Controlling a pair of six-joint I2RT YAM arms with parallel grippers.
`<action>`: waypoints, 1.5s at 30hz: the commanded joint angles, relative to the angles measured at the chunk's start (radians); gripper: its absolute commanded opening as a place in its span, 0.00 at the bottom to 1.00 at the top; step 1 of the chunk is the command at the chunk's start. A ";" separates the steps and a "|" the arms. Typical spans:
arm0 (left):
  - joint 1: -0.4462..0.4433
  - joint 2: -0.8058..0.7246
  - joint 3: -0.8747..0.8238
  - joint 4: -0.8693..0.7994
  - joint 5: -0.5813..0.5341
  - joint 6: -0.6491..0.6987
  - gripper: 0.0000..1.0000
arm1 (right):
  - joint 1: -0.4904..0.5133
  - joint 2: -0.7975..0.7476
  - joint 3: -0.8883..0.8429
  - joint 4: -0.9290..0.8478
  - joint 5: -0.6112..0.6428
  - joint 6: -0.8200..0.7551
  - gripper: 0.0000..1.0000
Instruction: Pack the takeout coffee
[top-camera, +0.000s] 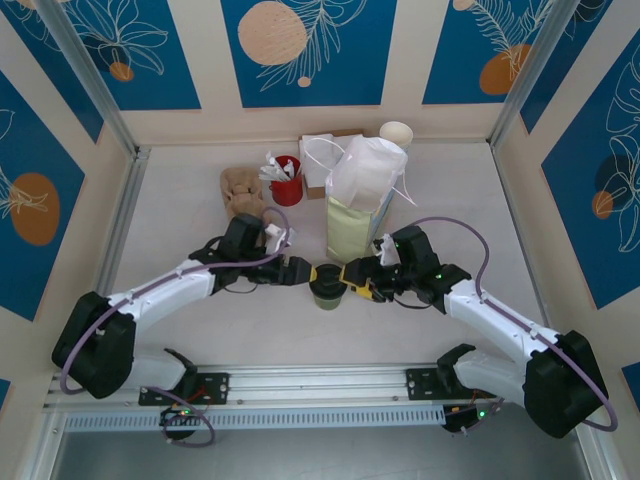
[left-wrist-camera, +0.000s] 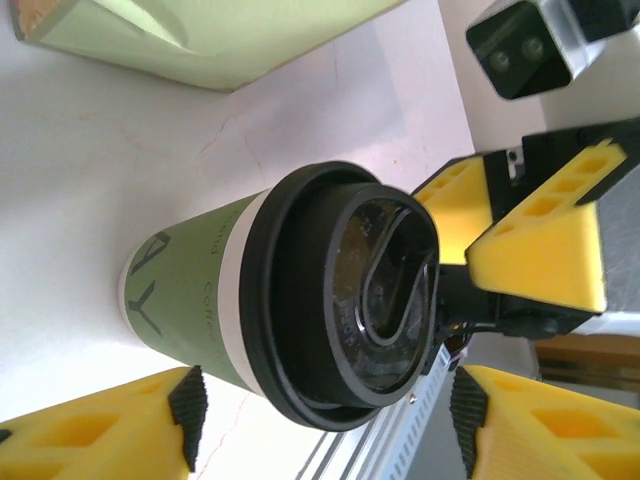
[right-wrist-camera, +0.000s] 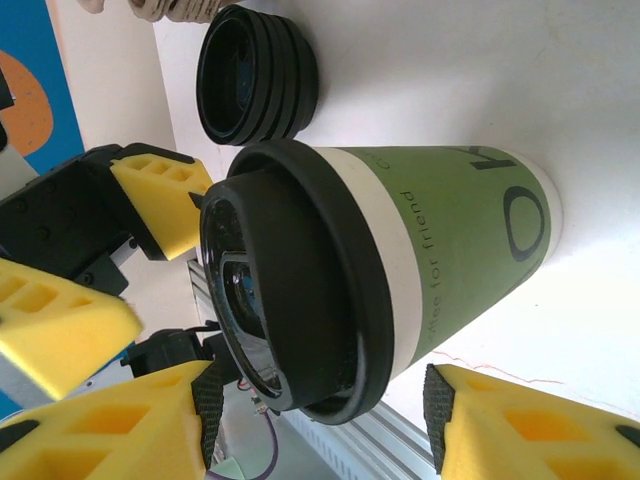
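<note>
Left pincer (top-camera: 306, 273) sits just left of the takeout coffee (top-camera: 328, 288), jaws spread, both pads just short of it. The coffee stands upright on the table (top-camera: 180, 180) with its black lid on, pale green bag (top-camera: 350, 235) just behind it. Right pincer (top-camera: 356, 281) is just right of the coffee, fingers close beside it; not pinching.

The left arm (top-camera: 165, 288) and right arm (top-camera: 500, 318) wore white shells between chunky black joints, a lilac cable (top-camera: 455, 224) looping along each. The left gripper (top-camera: 305, 272) and right gripper (top-camera: 354, 279) carried yellow fingers (right-wrist-camera: 90, 430) moulded with square hollows, tipped with ribbed black pads (right-wrist-camera: 208, 402). Small green lights (top-camera: 437, 272) glowed on the right arm.
</note>
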 joint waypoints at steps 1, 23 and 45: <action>0.011 -0.031 0.033 -0.019 -0.016 -0.010 0.72 | 0.012 0.007 0.040 -0.034 0.014 -0.016 0.58; -0.029 0.015 0.094 -0.106 -0.129 -0.004 0.86 | 0.080 0.081 0.125 -0.119 0.133 -0.093 0.57; -0.053 0.161 0.117 -0.095 -0.110 0.017 0.67 | 0.098 0.106 0.124 -0.132 0.178 -0.107 0.50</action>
